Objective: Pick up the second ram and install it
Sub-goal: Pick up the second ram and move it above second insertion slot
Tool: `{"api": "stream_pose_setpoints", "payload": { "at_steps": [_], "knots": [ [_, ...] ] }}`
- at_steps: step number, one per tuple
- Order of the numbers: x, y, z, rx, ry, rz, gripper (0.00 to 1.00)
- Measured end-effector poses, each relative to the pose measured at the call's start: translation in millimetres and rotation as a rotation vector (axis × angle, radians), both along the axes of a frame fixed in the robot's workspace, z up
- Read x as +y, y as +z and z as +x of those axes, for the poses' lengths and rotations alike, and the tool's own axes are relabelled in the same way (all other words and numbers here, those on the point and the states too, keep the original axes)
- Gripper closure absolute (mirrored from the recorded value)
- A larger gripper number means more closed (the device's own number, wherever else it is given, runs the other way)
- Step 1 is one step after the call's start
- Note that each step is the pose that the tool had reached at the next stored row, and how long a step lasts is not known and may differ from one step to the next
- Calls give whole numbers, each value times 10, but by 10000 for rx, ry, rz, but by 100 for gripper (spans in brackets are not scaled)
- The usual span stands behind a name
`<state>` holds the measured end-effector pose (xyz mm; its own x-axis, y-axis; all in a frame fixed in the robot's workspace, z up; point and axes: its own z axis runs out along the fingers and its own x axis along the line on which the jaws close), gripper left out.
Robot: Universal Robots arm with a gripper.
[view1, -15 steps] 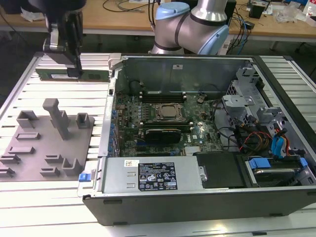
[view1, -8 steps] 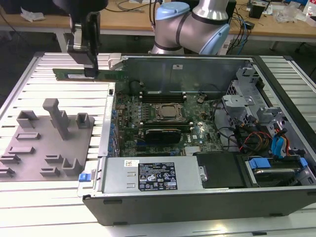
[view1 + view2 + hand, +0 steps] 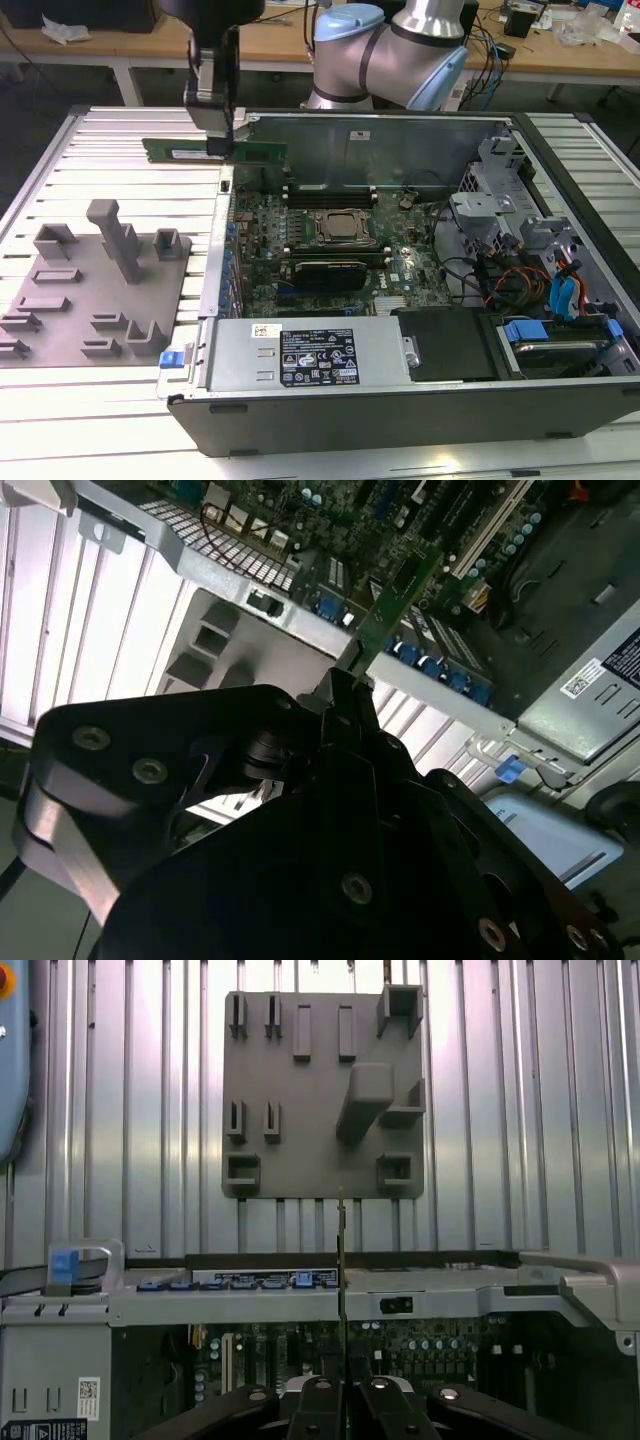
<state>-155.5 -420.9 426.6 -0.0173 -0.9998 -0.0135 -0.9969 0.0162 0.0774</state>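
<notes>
End effector over PC case edge, second ram horiz. in grip.

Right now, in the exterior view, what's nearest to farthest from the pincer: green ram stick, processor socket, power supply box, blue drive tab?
1. The second ram: held in the pincer, above a wall of the case.
2. The processor socket: middle of the case.
3. The power supply box: along the case's near side.
4. The blue drive tab: far on the exterior view's right.
</notes>
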Motion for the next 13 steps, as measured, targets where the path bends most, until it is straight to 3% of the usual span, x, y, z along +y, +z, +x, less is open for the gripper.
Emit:
{"api": "stream_pose_setpoints", "payload": {
  "at_steps": [13],
  "knots": [
    [28,0,413,28,-1,-12,87]
  ]
}}
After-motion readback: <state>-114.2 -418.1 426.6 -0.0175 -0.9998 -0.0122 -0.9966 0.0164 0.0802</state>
